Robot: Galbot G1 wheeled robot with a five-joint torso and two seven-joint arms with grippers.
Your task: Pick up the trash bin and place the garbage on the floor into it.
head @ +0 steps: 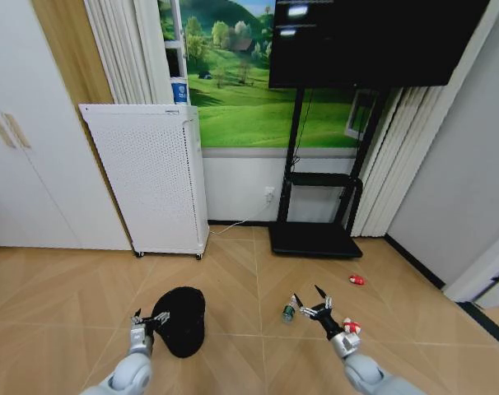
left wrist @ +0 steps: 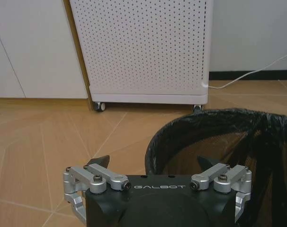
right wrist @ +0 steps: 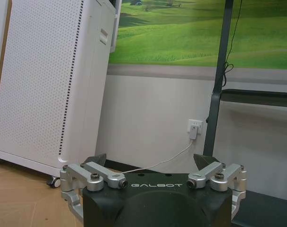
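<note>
Hovering low over the floor, left gripper (head: 155, 317) w/ fingers spread wide, holding nothing, right at the near rim of the trash bin (head: 182, 319); bin is black, bag-lined, on the wood floor in front of white perforated unit (head: 151, 177). Right gripper (head: 309, 303) also wide open & empty, just beside green bottle (head: 289, 312). One red-white piece (head: 352, 327) next to right wrist, another (head: 356, 280) farther off near TV stand (head: 315, 237)

White perforated appliance (head: 151, 177) beside black stand (head: 315, 234).
</note>
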